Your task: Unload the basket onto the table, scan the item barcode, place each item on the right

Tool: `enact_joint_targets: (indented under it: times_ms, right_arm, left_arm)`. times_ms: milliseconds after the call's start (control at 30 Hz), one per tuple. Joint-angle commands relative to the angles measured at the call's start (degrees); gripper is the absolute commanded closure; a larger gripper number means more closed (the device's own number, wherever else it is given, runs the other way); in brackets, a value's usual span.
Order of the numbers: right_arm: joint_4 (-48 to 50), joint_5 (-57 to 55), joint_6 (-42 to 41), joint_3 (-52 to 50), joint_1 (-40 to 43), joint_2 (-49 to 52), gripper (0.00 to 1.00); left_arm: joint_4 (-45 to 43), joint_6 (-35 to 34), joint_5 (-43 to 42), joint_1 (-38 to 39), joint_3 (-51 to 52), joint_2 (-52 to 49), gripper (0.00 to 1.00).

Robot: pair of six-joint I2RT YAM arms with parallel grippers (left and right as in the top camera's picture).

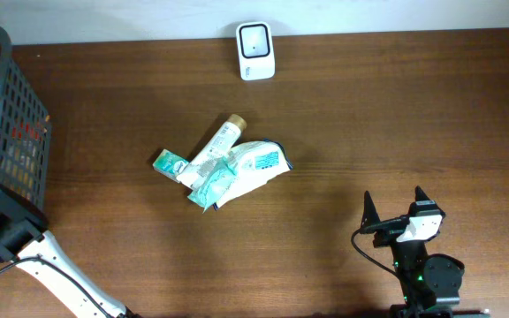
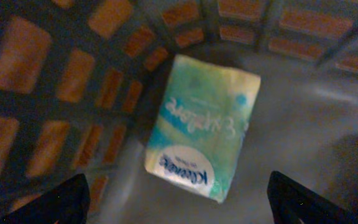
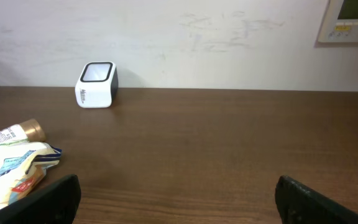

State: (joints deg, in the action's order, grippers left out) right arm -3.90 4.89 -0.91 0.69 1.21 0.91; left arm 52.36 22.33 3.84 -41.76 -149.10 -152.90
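Tissue pack (image 2: 201, 134) in basket (image 2: 303, 137)

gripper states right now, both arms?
Left gripper: open, empty, above the tissue pack in the basket.
Right gripper: open, empty.

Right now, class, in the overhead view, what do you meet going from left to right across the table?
Dark basket → small green box → white scanner → right gripper. The tube and the wipes pack overlap the scanner's span, so they are left out.
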Motion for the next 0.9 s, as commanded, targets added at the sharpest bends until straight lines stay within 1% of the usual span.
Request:
enact_joint_targets:
  times_ms: [0, 167, 200, 233, 300, 400, 500, 567, 633, 667, 733, 867]
  right_arm:
    - [-0.2, 0.5, 0.0, -0.4, 0.3, -0.4, 0.01]
    - [-0.2, 0.5, 0.1, -0.4, 0.3, -0.4, 0.01]
    - [-0.2, 0.5, 0.1, -0.4, 0.3, -0.4, 0.02]
    - [-0.2, 0.5, 0.1, -0.4, 0.3, -0.4, 0.01]
    - [-0.2, 0.5, 0.1, -0.4, 0.3, -0.4, 0.01]
    - [-0.2, 0.5, 0.1, -0.4, 0.3, -0.4, 0.01]
    - [-0.2, 0.5, 0.1, -0.4, 0.3, -0.4, 0.01]
    - [-0.2, 0.5, 0.1, -0.4, 0.3, -0.4, 0.01]
    - [-0.2, 0.5, 0.1, -0.4, 0.3, -0.4, 0.01]
    - [-0.2, 0.5, 0.1, -0.4, 0.3, -0.4, 0.01]
    - [-0.2, 0.5, 0.0, -0.4, 0.3, -0.4, 0.01]
    - [-0.2, 0.5, 0.1, -0.4, 0.3, -0.4, 0.01]
  left_arm:
    - [-1.8, 0.1, -1.5, -0.5, 0.9, -10.6, 0.1]
    - [-1.7, 0.1, -1.5, -0.5, 0.9, -15.7, 0.11]
    - [-0.3, 0.1, -1.5, -0.5, 0.9, -15.8, 0.21]
    - [0.0, 0.0, -1.5, -0.5, 0.9, -15.8, 0.25]
    - [1.6, -1.0, -1.5, -0.5, 0.1, -14.7, 0.29]
    - [4.6, -8.4, -1.5, -0.5, -1.8, -8.2, 0.3]
    - [8.1, -15.3, -1.5, -0.1, -2.3, 1.6, 0.25]
    - [12.1, -18.3, -1.6, 0.2, -2.3, 9.9, 0.19]
    - [17.9, -20.1, -1.6, 0.8, -2.3, 19.0, 0.05]
    - [20.1, -20.2, -1.6, 1.2, -2.3, 22.7, 0.01]
    - [26.0, -20.2, -4.7, 2.4, -2.3, 30.4, 0.01]
    - [35.3, -20.2, -10.5, 4.0, -2.3, 38.8, 0.01]
